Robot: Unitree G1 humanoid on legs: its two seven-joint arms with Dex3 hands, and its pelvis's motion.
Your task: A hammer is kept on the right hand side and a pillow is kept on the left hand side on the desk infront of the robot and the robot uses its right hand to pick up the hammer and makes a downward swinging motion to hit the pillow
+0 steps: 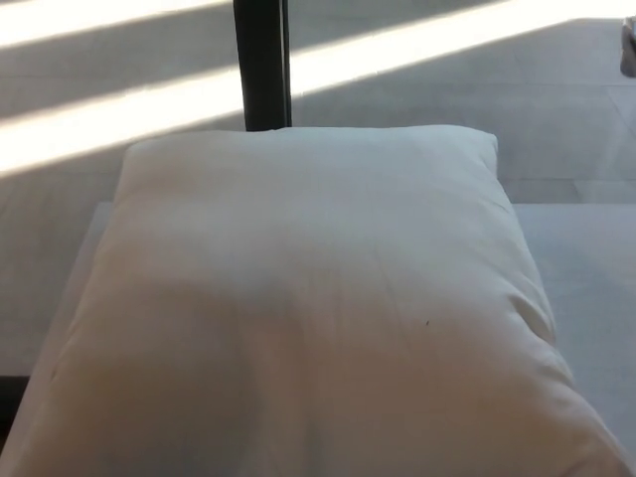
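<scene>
A white tabletop [581, 248] shows as a pale strip at the far left edge and a wider bare patch on the right; a large white pillow [308, 318] lies across it, filling most of the view, its far edge near a dark upright post [260, 62]; at the upper right edge a small grey blurred bit, possibly the hammer [629, 48]; neither hand shows, so grasp cannot be told.

The pillow [308, 308] lies on the desk [581, 258], with a post [260, 65] standing behind it.
</scene>
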